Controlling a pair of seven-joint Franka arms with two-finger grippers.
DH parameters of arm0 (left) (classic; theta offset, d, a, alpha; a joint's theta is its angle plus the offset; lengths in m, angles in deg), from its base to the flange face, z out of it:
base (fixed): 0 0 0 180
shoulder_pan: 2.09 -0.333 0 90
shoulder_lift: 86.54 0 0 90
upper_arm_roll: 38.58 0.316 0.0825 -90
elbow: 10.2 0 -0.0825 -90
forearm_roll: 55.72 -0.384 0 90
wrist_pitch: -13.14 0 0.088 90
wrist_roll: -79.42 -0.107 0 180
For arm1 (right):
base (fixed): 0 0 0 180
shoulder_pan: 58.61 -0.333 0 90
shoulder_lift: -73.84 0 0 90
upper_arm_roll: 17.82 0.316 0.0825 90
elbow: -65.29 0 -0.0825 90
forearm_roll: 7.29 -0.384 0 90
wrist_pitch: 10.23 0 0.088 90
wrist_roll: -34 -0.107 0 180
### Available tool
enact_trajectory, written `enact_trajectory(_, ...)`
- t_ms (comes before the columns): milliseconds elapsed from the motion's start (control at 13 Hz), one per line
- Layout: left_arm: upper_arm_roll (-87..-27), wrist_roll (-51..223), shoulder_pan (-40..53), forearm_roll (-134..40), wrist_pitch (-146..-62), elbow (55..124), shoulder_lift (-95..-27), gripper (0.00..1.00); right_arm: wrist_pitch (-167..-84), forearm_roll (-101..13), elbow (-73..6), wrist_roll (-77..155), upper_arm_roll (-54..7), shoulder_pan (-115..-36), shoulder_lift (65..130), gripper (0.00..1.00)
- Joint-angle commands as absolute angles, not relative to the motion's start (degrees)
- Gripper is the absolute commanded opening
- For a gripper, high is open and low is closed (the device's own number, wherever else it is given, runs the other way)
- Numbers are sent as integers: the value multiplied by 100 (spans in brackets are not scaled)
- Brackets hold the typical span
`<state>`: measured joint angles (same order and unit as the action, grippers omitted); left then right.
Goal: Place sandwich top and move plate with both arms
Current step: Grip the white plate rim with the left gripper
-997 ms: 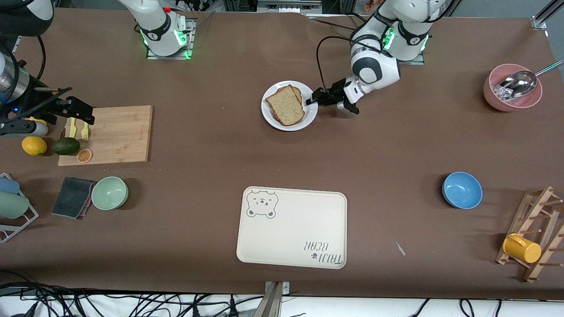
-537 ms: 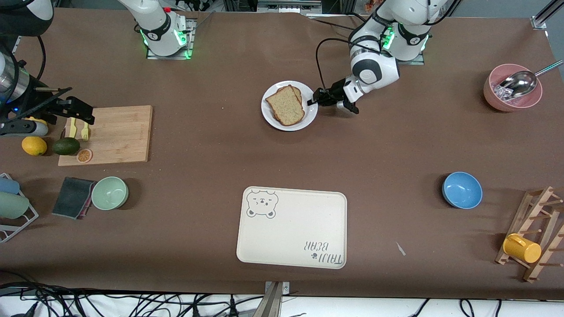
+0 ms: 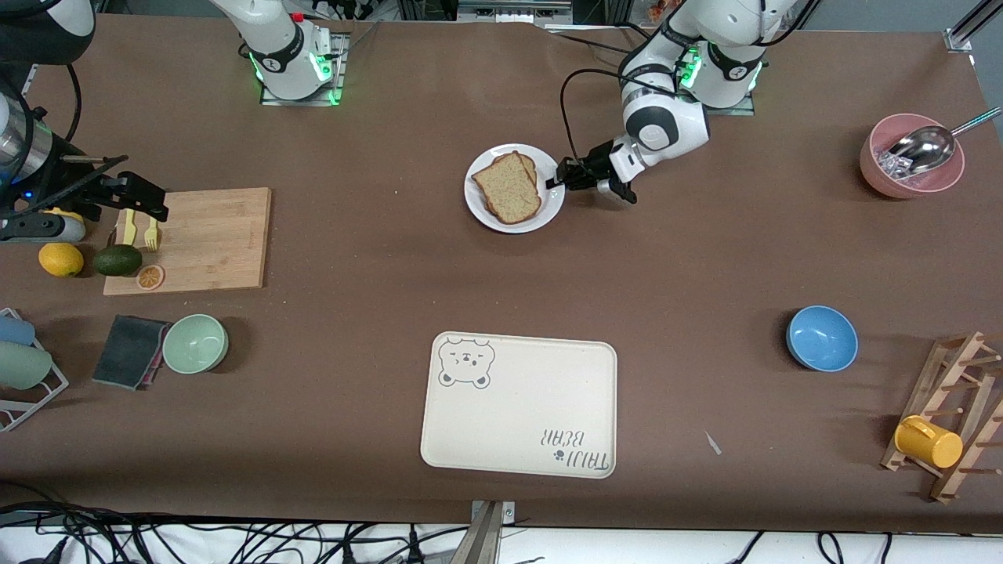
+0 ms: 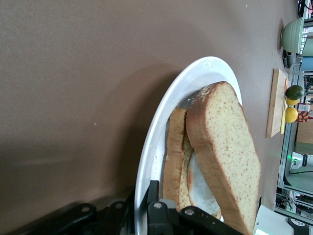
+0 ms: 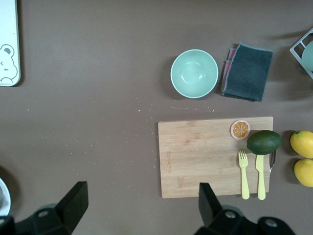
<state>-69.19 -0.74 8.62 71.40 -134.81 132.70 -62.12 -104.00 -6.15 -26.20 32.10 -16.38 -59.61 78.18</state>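
Observation:
The white plate [image 3: 548, 210] stands mid-table toward the robots' bases. On it the sandwich top [image 3: 508, 188], a speckled brown slice, leans on a lower slice with fried egg white between them. My left gripper [image 3: 561, 174] is shut on the plate's rim at the side toward the left arm's end. In the left wrist view one finger [image 4: 154, 188] lies inside the plate [image 4: 161, 122] beside the sandwich top [image 4: 225, 147], the other under the rim. My right gripper [image 3: 149, 200] hangs open and empty over the cutting board's edge, its fingertips wide apart [image 5: 142, 193].
A wooden cutting board [image 3: 196, 239] with a yellow fork and knife, an avocado and lemons lies at the right arm's end. A green bowl [image 3: 195, 342] and dark cloth sit nearer the camera. The bear tray [image 3: 519, 405], blue bowl [image 3: 821, 338], pink bowl with scoop [image 3: 911, 157] and mug rack [image 3: 948, 423] also stand here.
The left gripper's fingers have closed onto the plate's rim. The plate and bread have stayed in place. The right arm has not moved.

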Motion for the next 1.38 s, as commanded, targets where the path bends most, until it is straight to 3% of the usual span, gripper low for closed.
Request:
enact_trajectory(0,-6908,-433,828,7436,-13593,13227,-6185,0,-10375,-545,-2682,3171,-1624,-5940,7762,100)
enact_trajectory(614,-6899,-425,486,7427,-13593,13183,-6264,0,-10322,-545,-2674,3163,-1624,-5940,7771,100)
enact_trajectory(1304,-6882,-407,-50,7375,-13672,12568,-6264,0,-10296,-545,-2674,3154,-1624,-5931,7771,100)
